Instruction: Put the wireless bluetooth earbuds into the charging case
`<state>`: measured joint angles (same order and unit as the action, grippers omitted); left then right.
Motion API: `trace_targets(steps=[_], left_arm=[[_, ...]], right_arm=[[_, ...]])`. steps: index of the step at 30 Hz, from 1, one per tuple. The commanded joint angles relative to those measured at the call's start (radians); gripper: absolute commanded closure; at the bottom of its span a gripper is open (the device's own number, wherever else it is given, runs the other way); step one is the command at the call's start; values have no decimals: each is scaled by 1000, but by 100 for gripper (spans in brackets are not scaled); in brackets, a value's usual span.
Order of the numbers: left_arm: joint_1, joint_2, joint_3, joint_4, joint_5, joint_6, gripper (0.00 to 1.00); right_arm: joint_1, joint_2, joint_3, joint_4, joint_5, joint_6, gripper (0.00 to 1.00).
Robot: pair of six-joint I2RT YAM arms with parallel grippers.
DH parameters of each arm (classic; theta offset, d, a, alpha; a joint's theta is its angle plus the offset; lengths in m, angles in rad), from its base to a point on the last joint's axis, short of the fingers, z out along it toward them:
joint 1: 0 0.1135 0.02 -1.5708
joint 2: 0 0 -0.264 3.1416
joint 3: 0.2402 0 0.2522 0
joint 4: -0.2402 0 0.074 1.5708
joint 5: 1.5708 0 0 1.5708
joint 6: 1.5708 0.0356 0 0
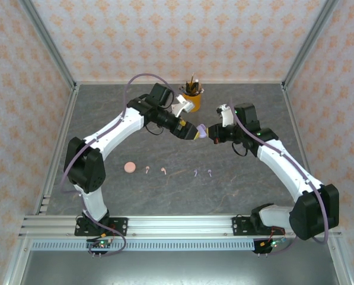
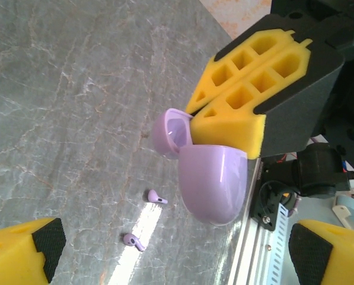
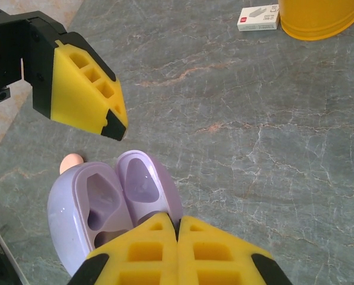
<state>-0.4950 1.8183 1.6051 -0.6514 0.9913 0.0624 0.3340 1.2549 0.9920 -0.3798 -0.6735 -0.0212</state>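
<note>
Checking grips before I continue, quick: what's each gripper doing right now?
Left gripper: open, holding nothing.
Right gripper: shut on the open lilac case.

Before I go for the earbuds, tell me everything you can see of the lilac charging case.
The lilac case is a glossy, rounded plastic shell, hinged open. It has a deeper base with moulded wells that look empty, and a smaller hollow lid tilted back beside it. The right gripper is shut on it, its yellow fingers pinching about where lid meets base. The case appears held clear of the grey table, touching nothing else.
</note>
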Motion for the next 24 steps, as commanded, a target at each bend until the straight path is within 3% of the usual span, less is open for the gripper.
trace_targets(steps=[1, 17, 24], left_arm=[[12, 14, 61, -55, 69, 42, 3], [20, 117, 147, -68, 178, 42, 25], [18, 139, 153, -112, 207, 77, 26]], right_arm=[[3, -4, -10, 31, -18, -24, 100], [19, 27, 4, 50, -53, -22, 100], [22, 37, 7, 53, -50, -24, 100]])
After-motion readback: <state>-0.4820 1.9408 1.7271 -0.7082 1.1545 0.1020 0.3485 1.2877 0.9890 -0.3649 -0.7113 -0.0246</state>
